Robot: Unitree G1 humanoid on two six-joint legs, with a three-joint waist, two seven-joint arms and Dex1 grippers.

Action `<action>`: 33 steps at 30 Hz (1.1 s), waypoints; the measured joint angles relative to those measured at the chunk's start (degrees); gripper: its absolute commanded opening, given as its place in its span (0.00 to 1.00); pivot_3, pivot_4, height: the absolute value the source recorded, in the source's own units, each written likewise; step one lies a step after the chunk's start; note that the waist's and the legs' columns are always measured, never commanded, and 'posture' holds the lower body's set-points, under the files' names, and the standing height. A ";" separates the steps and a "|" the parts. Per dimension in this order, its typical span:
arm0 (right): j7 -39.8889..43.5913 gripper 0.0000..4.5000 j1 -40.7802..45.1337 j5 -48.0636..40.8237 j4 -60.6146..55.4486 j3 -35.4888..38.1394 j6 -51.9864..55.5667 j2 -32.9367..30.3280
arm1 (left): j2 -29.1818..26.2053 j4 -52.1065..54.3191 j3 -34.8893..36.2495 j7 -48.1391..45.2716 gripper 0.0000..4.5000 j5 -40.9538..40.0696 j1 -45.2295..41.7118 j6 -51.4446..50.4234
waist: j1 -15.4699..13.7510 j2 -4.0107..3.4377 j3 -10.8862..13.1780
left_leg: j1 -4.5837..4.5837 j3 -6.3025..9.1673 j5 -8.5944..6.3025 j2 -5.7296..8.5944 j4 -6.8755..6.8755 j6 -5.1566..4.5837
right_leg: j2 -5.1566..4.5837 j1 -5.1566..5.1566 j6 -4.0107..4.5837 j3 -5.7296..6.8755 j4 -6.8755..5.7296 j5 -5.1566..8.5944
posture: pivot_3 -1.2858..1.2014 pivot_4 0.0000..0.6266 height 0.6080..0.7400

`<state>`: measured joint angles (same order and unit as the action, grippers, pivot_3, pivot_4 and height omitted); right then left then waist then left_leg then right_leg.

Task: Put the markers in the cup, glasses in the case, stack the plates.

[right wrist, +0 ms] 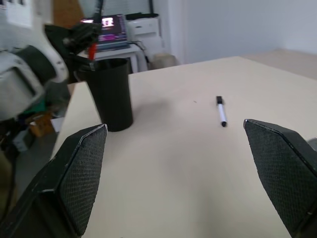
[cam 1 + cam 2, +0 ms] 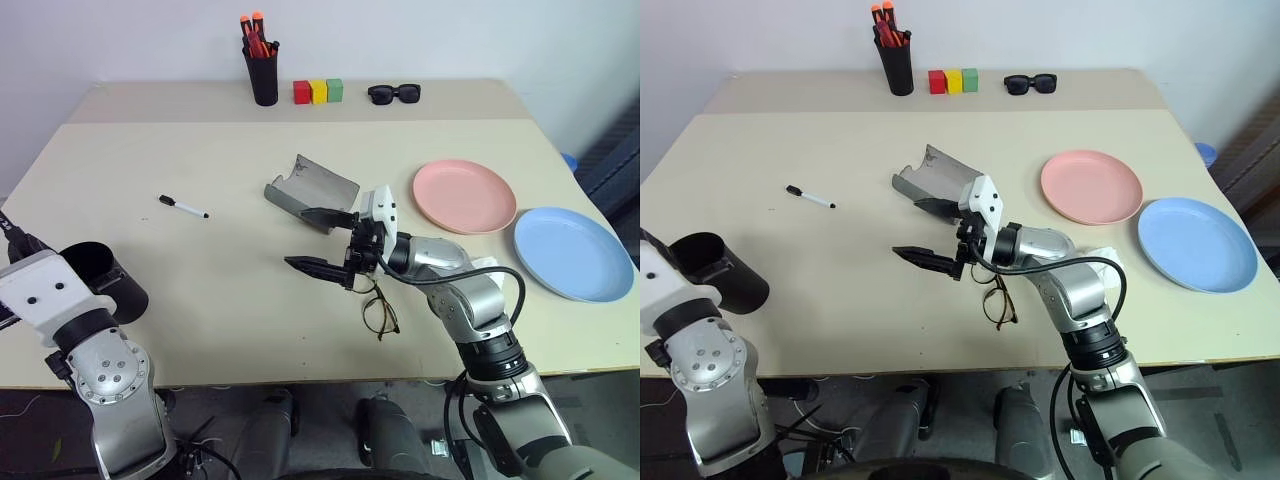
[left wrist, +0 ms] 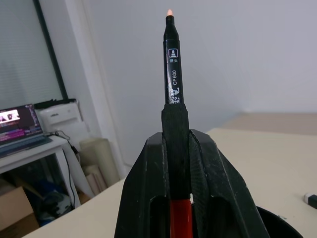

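While the left gripper [image 3: 176,163] clamps the black marker [image 3: 172,59] (tip up), the right gripper [image 2: 318,240] gapes beside the glasses [image 2: 380,310].

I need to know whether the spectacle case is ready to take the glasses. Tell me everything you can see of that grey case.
The grey case is an oblong hard shell, plastic by the look, lying near the middle of the table, open like a trough, the hollow facing the robot. Its inside looks mid grey. No glasses can be seen inside; the wire-rimmed glasses lie on the table nearer the robot. The open right gripper hovers just in front of it, and contact cannot be told.
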<state>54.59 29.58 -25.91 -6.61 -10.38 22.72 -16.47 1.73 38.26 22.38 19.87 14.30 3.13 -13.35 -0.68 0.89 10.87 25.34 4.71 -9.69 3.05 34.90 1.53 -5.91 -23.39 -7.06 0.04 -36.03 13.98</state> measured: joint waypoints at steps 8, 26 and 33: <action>0.40 1.00 -0.09 0.02 -0.03 -0.35 -0.63 0.01 | 0.46 -1.31 -0.74 0.30 0.54 -0.28 -1.07 1.32 | 0.03 0.00 0.00 | 0.00 0.00 0.00 0.00 -0.01 0.00 | 0.00 -0.01 0.00 0.00 0.00 0.00 | 0.52 0.24 1.00; 0.09 1.00 -0.41 0.09 -0.03 -0.93 -0.63 0.04 | -3.39 -1.32 -5.16 -5.82 0.89 -3.16 -14.58 -4.55 | -0.08 0.02 0.01 | 0.04 0.05 0.00 0.03 0.08 0.01 | 0.00 0.06 -0.01 0.10 0.03 0.00 | 0.52 0.24 1.00; -1.29 1.00 -0.38 1.22 1.06 -0.93 -1.33 0.41 | 0.64 -13.09 -8.57 -3.64 0.99 -3.89 -35.27 -33.55 | 0.32 0.03 0.03 | 0.02 0.10 0.08 0.04 0.07 -0.13 | 0.06 0.04 -0.26 0.11 -0.08 -0.10 | 0.52 0.24 1.00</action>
<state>53.30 29.20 -24.69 -5.56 -11.32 21.40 -16.06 2.38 25.17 13.81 16.23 10.41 -32.14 -46.90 -0.36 0.92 10.91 25.36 4.81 -9.61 3.09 34.97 1.40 -5.86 -23.35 -7.32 0.15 -36.11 13.87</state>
